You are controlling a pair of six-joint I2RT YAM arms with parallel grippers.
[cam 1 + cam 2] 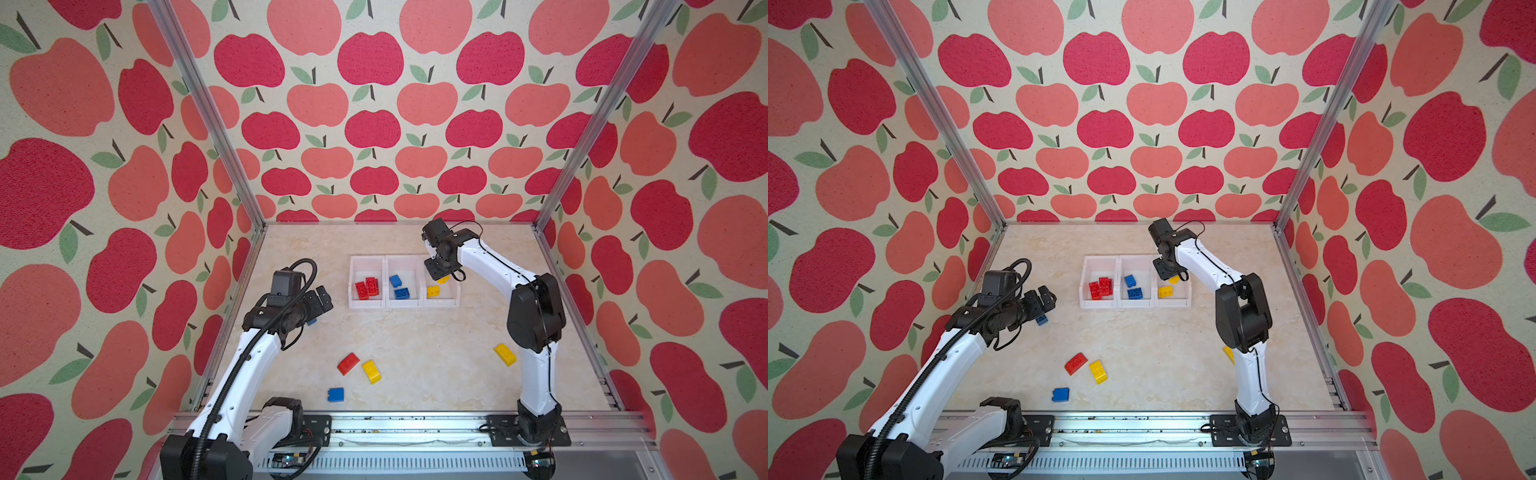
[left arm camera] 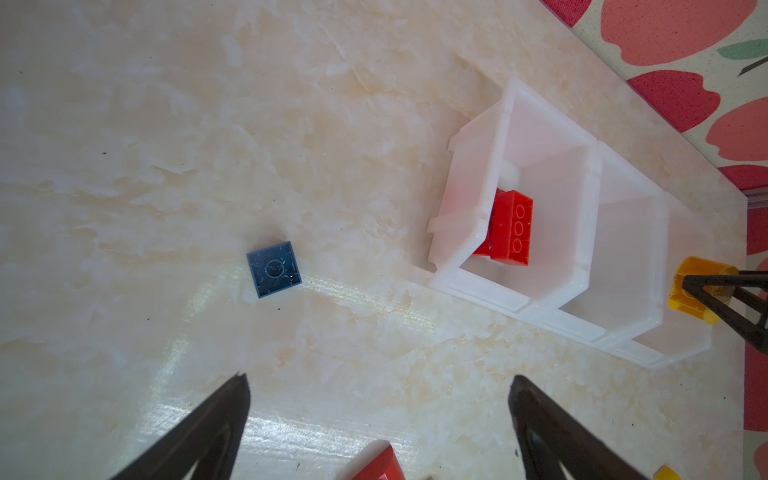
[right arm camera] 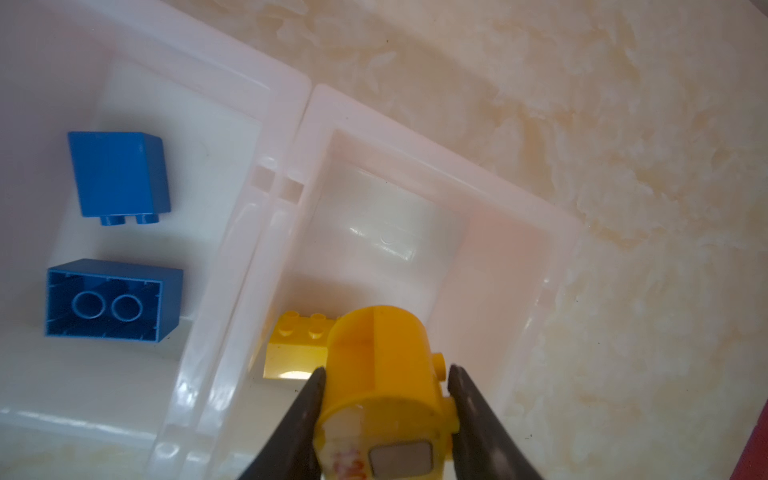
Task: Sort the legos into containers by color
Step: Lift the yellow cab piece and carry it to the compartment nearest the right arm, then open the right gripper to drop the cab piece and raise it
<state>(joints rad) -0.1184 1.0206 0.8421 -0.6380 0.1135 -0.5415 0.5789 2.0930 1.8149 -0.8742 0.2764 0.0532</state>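
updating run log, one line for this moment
right end effector: holds rounded yellow brick over yellow-brick bin | left end effector: open near blue brick

Bright, even light; glare on the table (image 2: 266,419), the rounded yellow lego (image 3: 386,374) blurred close-up

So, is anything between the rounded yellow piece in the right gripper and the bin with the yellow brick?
Nothing visible. The right gripper holds the rounded yellow piece over that open bin; only the yellow brick lies on its floor, partly under the piece, with bare floor beside it.
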